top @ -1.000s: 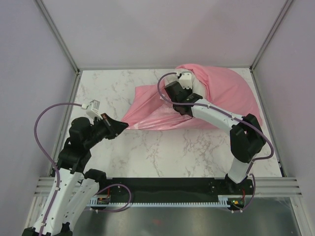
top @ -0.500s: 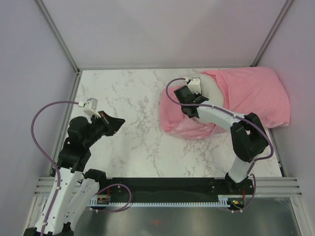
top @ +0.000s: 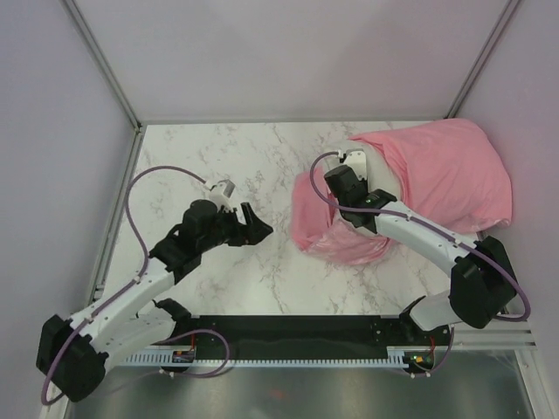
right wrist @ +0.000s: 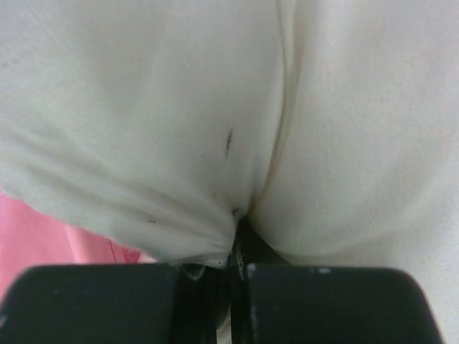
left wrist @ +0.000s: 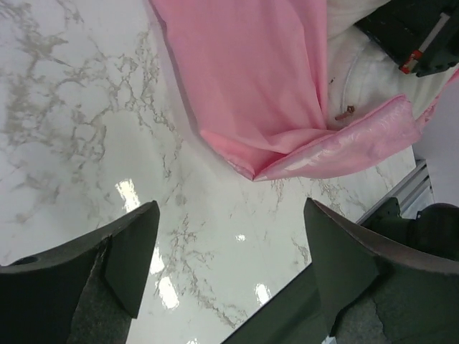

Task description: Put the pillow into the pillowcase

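Bulging puffy pillow (right wrist: 143, 107), glossy pink pillowcase (top: 454, 170)

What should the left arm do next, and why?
Probably ease the open left gripper forward to the pillowcase's loose edge and close on it. The right gripper is shut on the pillow, which looks only partly inside, so the opening likely needs holding.

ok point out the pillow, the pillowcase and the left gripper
pillow (right wrist: 143, 107): right wrist view, white bulge left of crease
pillowcase (top: 445, 170): top view, pink bulk at right
left gripper (left wrist: 228, 229): left wrist view, between open fingertips
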`<state>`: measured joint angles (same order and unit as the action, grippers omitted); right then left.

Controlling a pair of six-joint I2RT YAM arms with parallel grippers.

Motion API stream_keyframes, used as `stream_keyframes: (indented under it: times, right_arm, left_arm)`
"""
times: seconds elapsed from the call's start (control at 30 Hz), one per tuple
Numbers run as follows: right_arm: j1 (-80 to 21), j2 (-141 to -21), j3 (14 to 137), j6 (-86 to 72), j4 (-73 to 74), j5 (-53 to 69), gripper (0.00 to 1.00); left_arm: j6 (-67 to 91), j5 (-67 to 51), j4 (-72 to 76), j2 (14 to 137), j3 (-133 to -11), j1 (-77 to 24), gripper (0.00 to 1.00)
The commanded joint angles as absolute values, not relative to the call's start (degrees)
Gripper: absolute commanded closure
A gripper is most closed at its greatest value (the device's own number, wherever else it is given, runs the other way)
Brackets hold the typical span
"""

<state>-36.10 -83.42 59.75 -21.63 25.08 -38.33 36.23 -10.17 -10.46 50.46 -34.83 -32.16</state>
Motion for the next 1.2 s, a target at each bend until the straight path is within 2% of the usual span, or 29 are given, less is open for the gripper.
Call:
stream_keyframes:
  times: [0.0, 0.1, 0.23, 0.43, 0.63, 0.73, 0.9, 1.03, 1.17]
  right_arm:
    - [-34.98, -79.28, 58.1, -21.97, 26.28, -39.82, 1.0]
    - [-34.98, -76.65, 56.61, -23.02, 26.37, -38.41, 1.0]
    - [-34.98, -74.1, 55.02, -23.82, 26.45, -37.36, 1.0]
    - [-34.98, -73.3, 54.84, -24.0, 26.72, -36.39, 1.0]
    - [-34.98, -72.16, 54.93, -23.64, 26.89, -36.12, 1.0]
    - [-34.89, -71.46, 55.72, -23.47, 27.24, -36.39, 1.0]
    - [-34.89, -70.93, 57.04, -23.12, 27.77, -36.83, 1.0]
    - [-34.63, -70.66, 57.57, -22.94, 28.04, -37.18, 1.0]
    - [-34.01, -70.23, 57.66, -23.11, 28.39, -37.26, 1.0]
  left_arm:
    - [39.64, -5.2, 10.14, 56.93, -32.08, -36.99, 0.1]
    - [38.15, -2.38, 15.02, 63.97, -34.87, -41.91, 0.06]
    - [36.65, -0.18, 19.85, 72.23, -40.24, -46.39, 0.06]
    - [36.12, 1.41, 24.96, 81.73, -47.19, -48.69, 0.06]
    - [34.46, 2.28, 22.94, 90.34, -55.36, -49.92, 0.07]
    - [33.58, 3.6, 19.26, 94.99, -60.02, -50.27, 0.13]
    - [33.48, 8.77, 10.49, 101.15, -67.58, -51.41, 0.29]
    - [34.89, 11.33, 7.39, 103.88, -69.96, -51.59, 0.36]
    - [35.51, 15.63, 4.32, 105.2, -70.66, -51.42, 0.5]
